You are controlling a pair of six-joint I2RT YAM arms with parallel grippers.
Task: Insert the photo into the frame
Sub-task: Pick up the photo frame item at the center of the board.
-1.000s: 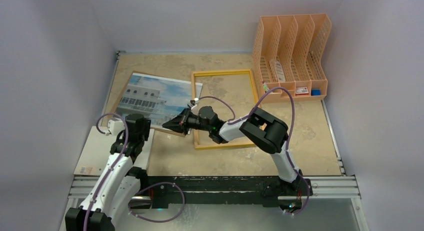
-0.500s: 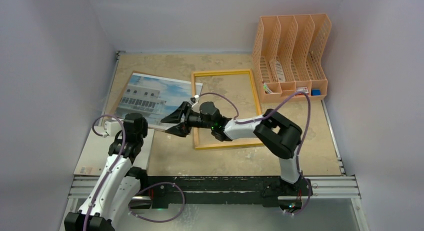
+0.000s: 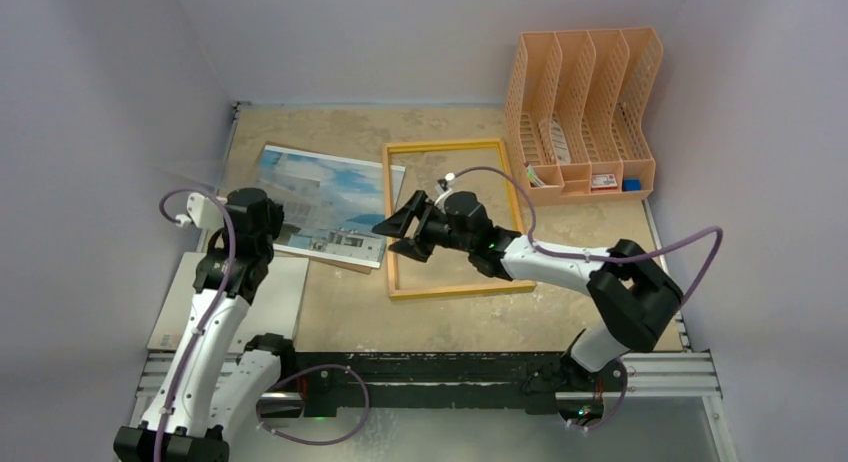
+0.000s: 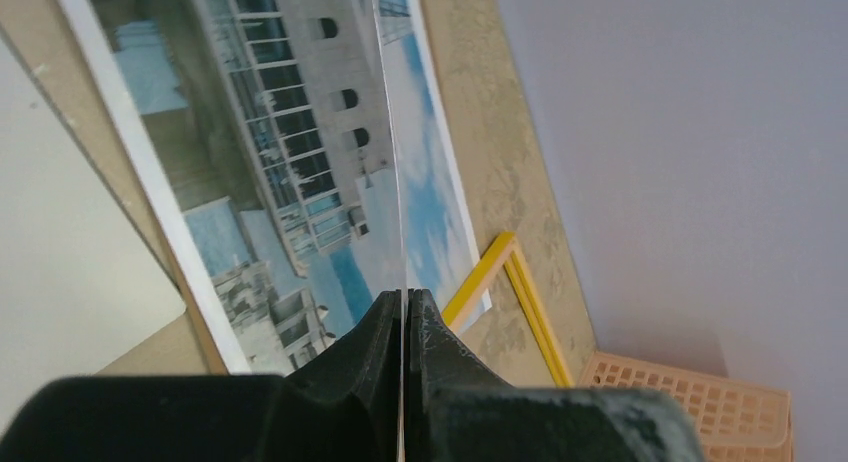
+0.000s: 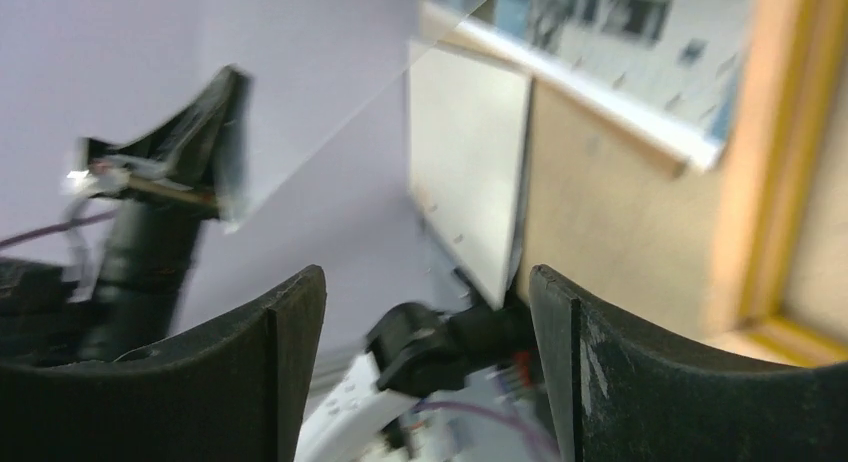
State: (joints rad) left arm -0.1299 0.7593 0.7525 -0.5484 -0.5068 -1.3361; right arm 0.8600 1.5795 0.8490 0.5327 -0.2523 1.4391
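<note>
Here, left claw (image 4: 404, 300) tight on clear sheet (image 4: 389, 152); right claw (image 5: 425, 287) wide.

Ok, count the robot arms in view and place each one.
2. The left arm reaches over the photo's left end, fingers shut on a clear sheet; the right arm stretches across the frame, fingers open.
</note>
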